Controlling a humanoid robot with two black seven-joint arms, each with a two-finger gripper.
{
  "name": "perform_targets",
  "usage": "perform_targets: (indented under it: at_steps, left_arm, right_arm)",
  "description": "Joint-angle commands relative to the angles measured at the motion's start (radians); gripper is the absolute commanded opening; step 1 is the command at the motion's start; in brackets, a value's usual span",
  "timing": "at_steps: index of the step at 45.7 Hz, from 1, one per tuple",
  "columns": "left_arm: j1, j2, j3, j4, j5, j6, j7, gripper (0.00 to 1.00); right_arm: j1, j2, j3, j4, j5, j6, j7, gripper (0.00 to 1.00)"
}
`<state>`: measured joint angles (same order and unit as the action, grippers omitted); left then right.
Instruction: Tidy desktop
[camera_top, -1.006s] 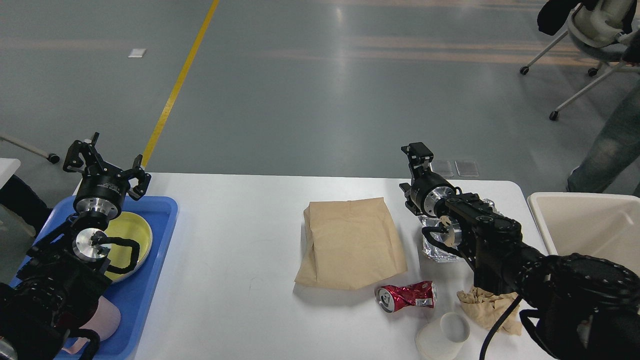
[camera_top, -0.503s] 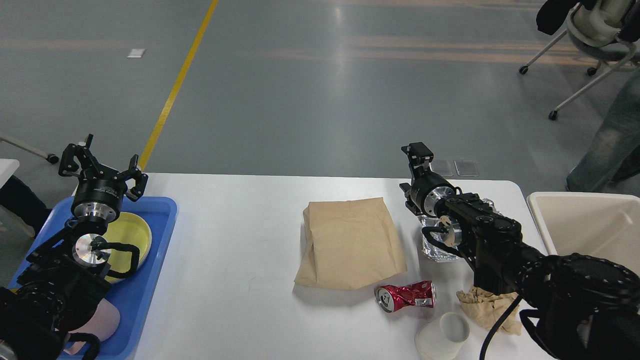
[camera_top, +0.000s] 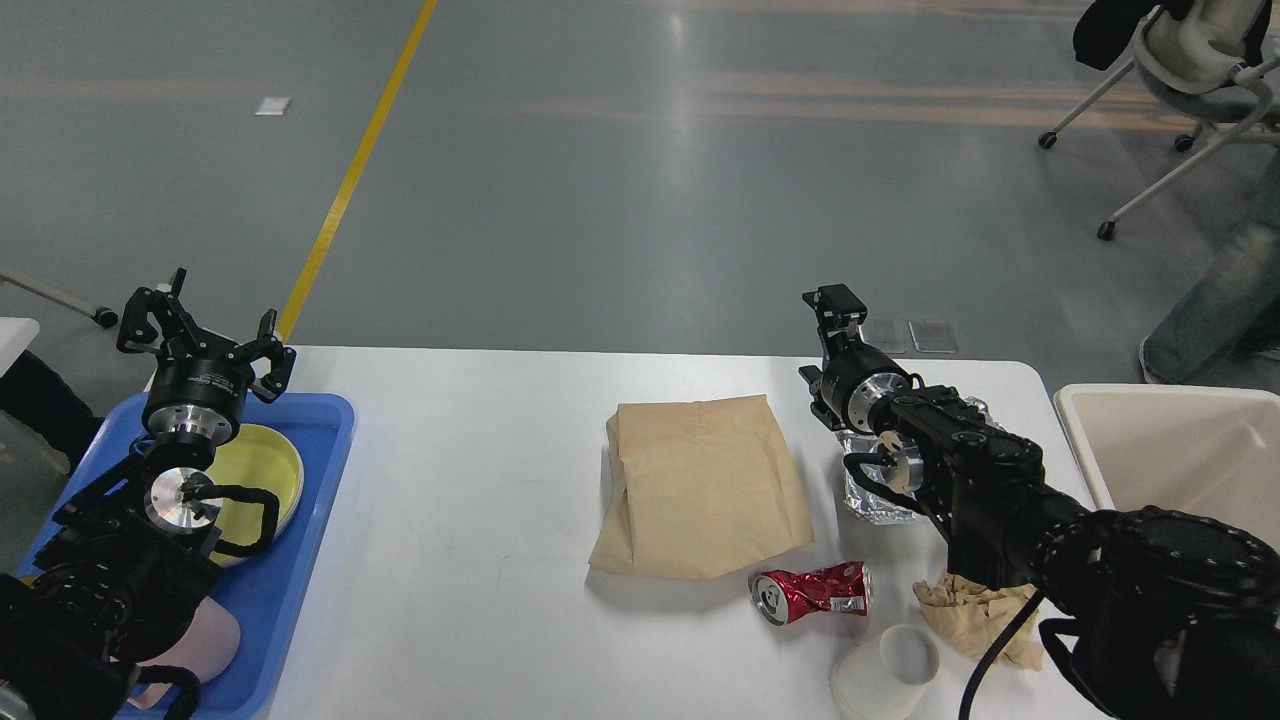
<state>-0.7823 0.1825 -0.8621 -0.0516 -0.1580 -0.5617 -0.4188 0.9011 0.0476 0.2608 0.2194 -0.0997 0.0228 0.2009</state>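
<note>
The white desktop (camera_top: 470, 500) spans the view. On it lie a flat brown paper bag (camera_top: 700, 485), a crushed red can (camera_top: 812, 592), a white paper cup standing on end, a crumpled brown napkin (camera_top: 975, 615) and a crinkled sheet of foil (camera_top: 875, 490) partly hidden by my right arm. My left gripper (camera_top: 205, 325) hovers open and empty over the far end of the blue tray (camera_top: 300, 560). Above the table's far right part is my right gripper (camera_top: 838, 305), seen from behind, its two fingers open and apart.
The blue tray holds a yellow plate (camera_top: 262, 475) and a pink dish (camera_top: 205, 640). A cream bin (camera_top: 1180, 455) stands off the table's right end. A wheeled chair (camera_top: 1170, 60) and a person's legs (camera_top: 1215, 300) are on the floor at far right.
My left gripper drew back a little toward the left over the tray's far end. The right arm stayed still. The person at far right shifted.
</note>
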Motion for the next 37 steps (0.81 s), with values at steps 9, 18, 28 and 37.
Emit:
perform_targets:
  at_steps: [9, 18, 28, 37]
  left_arm:
    - [0.0, 0.0, 0.0, 0.001, 0.0, 0.0, 0.0, 0.96]
    - [0.0, 0.0, 0.0, 0.001, 0.0, 0.0, 0.0, 0.96]
    - [0.0, 0.0, 0.0, -0.001, 0.0, 0.0, 0.0, 0.96]
    - [0.0, 0.0, 0.0, -0.001, 0.0, 0.0, 0.0, 0.96]
  right_arm:
    - [-0.001, 0.0, 0.0, 0.0, 0.0, -0.001, 0.0, 1.0]
    - [0.001, 0.0, 0.0, 0.0, 0.0, 0.0, 0.0, 1.0]
    - [-0.001, 0.0, 0.0, 0.0, 0.0, -0.001, 0.0, 1.0]
    - [0.002, 0.002, 0.011, -0.002, 0.002, -0.003, 0.0, 1.0]
